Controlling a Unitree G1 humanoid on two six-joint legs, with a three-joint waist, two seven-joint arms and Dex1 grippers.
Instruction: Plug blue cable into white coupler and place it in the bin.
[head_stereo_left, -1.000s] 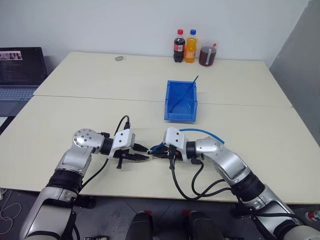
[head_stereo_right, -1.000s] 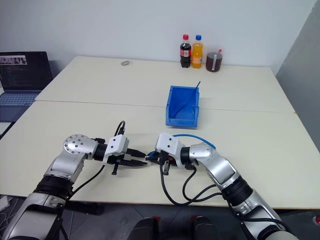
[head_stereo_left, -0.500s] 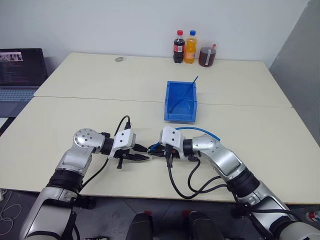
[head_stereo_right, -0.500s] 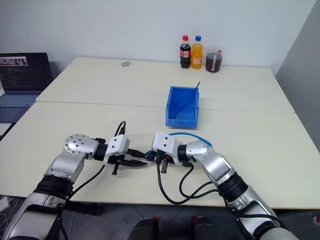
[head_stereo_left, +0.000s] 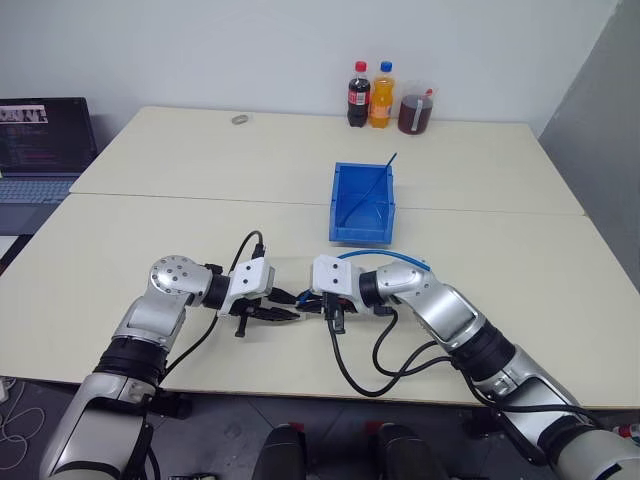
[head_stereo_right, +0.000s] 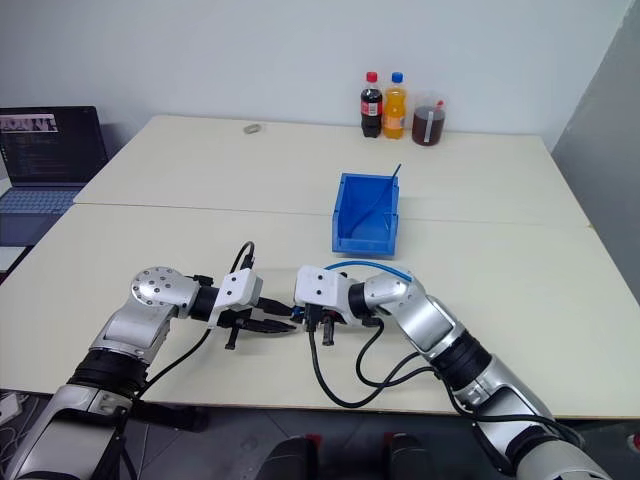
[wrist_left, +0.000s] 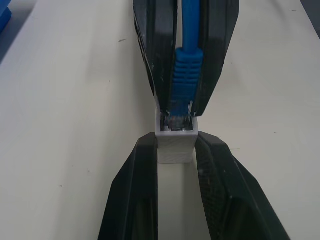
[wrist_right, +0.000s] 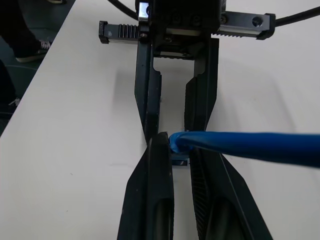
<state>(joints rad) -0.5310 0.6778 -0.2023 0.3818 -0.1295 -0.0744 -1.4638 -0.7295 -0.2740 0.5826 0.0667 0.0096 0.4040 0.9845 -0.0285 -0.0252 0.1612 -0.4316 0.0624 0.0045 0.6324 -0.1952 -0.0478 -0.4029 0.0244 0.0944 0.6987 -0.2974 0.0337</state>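
1 clear plug of blue cable (wrist_left: 183, 75) inside white coupler (wrist_left: 176, 143), left-wrist close-up.

The small white boxy plastic coupler (wrist_left: 176, 144) looks matt and faintly ridged, while the light-blue rubbery cable (wrist_right: 260, 147) has a smooth, slightly glossy jacket. The bright blue rectangular plastic bin (head_stereo_left: 362, 204) is smooth with a soft sheen, and the cream laminate table (head_stereo_left: 200, 170) looks matt.

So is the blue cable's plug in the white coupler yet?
Entering it: the left wrist view shows the blue cable plug's clear tip inside the white coupler mouth, its blue boot outside. Whether it has latched, cannot tell.
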